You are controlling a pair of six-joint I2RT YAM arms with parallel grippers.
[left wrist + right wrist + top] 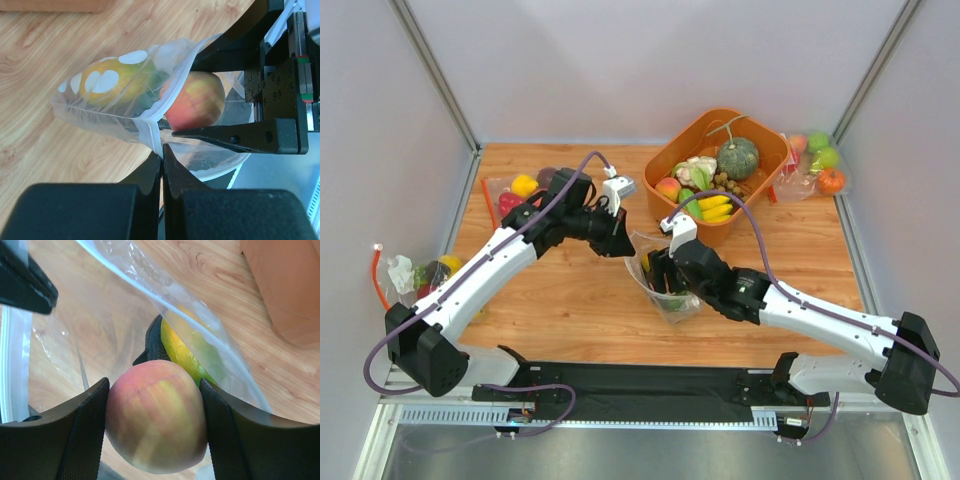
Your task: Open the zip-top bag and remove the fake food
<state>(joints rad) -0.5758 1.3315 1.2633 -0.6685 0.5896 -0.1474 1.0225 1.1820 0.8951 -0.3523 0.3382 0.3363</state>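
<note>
"Right gripper had its jaws partway apart around the round pink-orange plastic peach — one black pad on each flank, both touching. Was it inside?"

"Yes, it reached through the mouth of the clear plastic zip-top bag with white polka dots, which sat over the middle of the wooden table, between the two arms. The left gripper was closed flat on the thin zip strip at one lip, holding that lip apart from the other."

"How would the peach handle?"

"Light, hard and smooth, I'd judge. It looked rigid enough to take a firm squeeze, but round and glossy enough to squirt out if the pads sat off its widest part. They were on the widest part, which looked the right hold."

"And the bag?"

"Thin, limp film — it would likely crumple and drag along with anything pulled out. The stiffer strip seemed the only sensible place to pinch it, and that was where the left jaws had it."

"What else was in there?"

"The yellow-orange-green plastic mango lay deeper, just behind the peach and against the film, with the dark green glossy vegetable beside it, mostly hidden. Whether the right pad brushed the mango I could not tell."
</note>
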